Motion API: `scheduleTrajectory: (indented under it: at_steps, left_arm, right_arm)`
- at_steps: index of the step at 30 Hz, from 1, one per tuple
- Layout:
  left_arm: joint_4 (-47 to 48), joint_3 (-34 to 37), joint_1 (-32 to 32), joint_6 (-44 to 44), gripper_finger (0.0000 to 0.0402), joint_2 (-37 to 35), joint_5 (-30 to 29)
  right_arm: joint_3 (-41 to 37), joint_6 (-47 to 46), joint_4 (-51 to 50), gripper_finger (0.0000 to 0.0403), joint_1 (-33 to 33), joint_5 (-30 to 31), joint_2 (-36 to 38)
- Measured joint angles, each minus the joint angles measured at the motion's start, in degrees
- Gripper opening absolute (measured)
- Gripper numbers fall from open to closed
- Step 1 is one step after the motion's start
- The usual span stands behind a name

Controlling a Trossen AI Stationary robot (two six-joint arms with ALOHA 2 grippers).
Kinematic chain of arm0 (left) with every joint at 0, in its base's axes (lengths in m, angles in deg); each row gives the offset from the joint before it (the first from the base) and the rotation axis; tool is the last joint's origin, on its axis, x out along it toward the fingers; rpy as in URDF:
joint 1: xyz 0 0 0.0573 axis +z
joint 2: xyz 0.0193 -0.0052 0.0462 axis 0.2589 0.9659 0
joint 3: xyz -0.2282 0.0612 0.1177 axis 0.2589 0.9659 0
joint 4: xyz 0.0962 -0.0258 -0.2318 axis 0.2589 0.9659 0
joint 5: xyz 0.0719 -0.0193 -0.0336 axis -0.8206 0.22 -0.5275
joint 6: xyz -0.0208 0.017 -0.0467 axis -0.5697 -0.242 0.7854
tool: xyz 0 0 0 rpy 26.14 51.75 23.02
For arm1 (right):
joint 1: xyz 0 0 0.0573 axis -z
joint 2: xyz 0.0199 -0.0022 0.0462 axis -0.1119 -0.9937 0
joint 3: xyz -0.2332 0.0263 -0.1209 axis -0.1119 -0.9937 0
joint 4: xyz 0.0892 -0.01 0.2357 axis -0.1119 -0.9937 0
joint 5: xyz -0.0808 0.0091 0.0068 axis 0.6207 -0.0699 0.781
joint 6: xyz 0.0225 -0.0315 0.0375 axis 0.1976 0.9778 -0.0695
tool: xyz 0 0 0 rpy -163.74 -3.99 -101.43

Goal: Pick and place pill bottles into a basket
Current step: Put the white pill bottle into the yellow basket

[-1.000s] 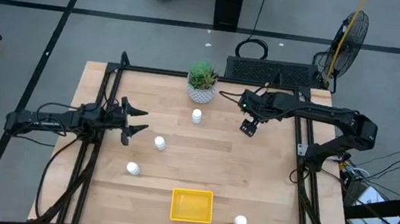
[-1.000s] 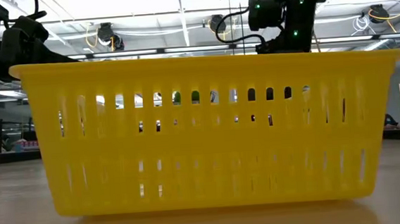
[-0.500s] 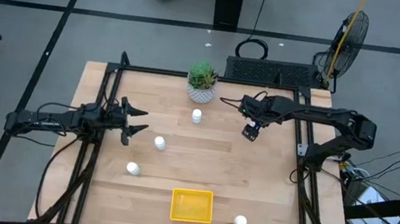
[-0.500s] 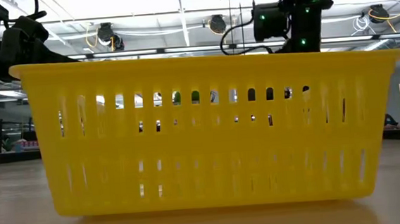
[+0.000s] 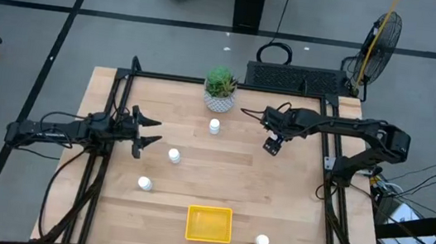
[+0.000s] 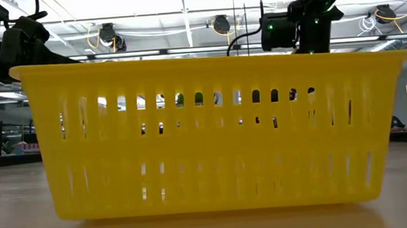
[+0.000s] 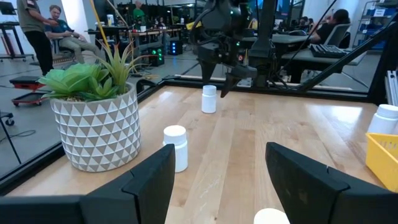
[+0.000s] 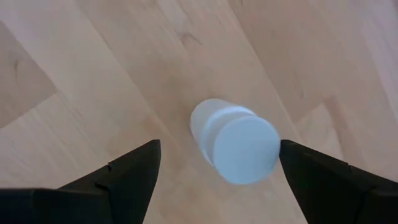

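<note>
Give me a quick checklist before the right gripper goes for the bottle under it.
1. Right gripper open: ok.
2. Bottle between its fingers in the right wrist view: ok.
3. Bottle upright: ok.
4. Fingers low enough to close on it: cannot tell.
5. Basket has room: ok, nothing in it.
6. Left gripper out of the way: ok, open at the table's left side.

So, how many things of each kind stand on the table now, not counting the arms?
pill bottles: 5 (four in the open, one below the right end effector, seen in the right wrist view)
yellow basket: 1
plant pot: 1
Total: 7
</note>
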Motion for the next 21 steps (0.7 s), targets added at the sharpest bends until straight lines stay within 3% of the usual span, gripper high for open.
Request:
scheduleTrajectory:
  at_steps: [10, 14, 19, 21]
  left_arm:
    - [-0.01, 0.00, 0.00, -0.04, 0.0253, -0.02, 0.00]
    - [-0.01, 0.00, 0.00, -0.06, 0.0253, 0.00, 0.00]
    - [-0.01, 0.00, -0.01, -0.09, 0.0253, -0.01, -0.02]
    - [-0.01, 0.00, -0.01, -0.09, 0.0253, 0.00, -0.02]
  right_arm:
    - [-0.42, 0.12, 0.13, 0.0306, 2.17, 0.02, 0.00]
    - [-0.42, 0.99, 0.34, 0.0258, 3.01, 0.02, 0.00]
    - [-0.42, 3.04, 2.75, 0.0148, 3.42, 0.09, 0.00]
    - [-0.42, 4.35, 3.78, 0.0139, 3.42, 0.06, 0.00]
